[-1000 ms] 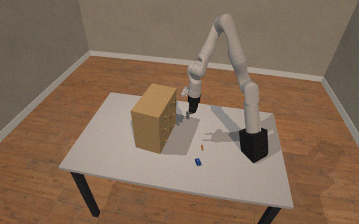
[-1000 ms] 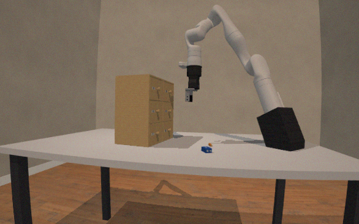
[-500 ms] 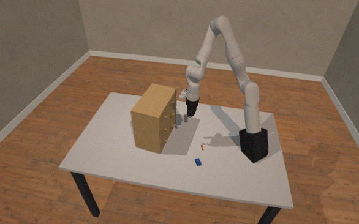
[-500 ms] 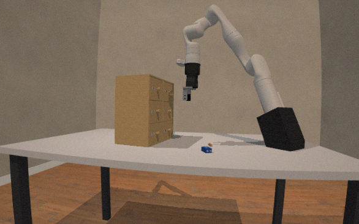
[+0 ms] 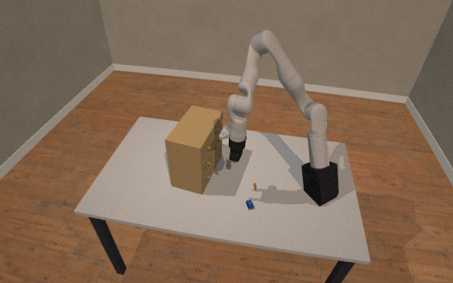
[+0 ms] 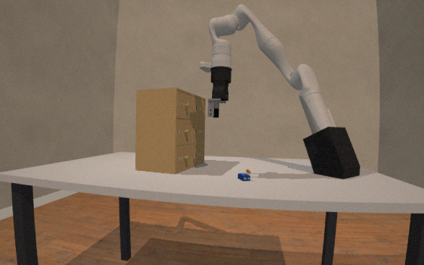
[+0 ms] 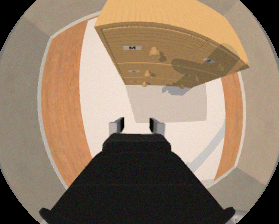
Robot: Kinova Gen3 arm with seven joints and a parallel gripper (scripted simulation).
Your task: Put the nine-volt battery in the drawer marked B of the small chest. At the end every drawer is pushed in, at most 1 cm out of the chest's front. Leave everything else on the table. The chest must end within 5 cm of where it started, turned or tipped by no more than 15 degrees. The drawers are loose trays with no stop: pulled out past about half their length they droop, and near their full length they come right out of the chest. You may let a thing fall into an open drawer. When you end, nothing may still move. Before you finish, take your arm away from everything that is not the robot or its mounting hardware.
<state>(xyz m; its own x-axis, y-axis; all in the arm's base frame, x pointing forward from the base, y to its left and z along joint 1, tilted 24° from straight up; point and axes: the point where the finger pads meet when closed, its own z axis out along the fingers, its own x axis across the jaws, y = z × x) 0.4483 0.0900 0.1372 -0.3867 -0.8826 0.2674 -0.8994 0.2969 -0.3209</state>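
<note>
The small wooden chest (image 5: 193, 148) stands on the white table, its drawer fronts with small knobs facing the arm; it also shows in the exterior view (image 6: 170, 130) and the wrist view (image 7: 170, 43). All drawers look pushed in. My gripper (image 5: 228, 165) (image 6: 213, 112) is open and empty, pointing down, a little in front of the chest's upper drawers; its fingertips show in the wrist view (image 7: 138, 124). The blue nine-volt battery (image 5: 250, 204) (image 6: 244, 177) lies on the table toward the front, well away from the gripper. I cannot read the drawer labels.
A small orange object (image 5: 255, 186) lies on the table near the battery (image 6: 248, 171). The arm's black base (image 5: 320, 182) stands at the table's right side.
</note>
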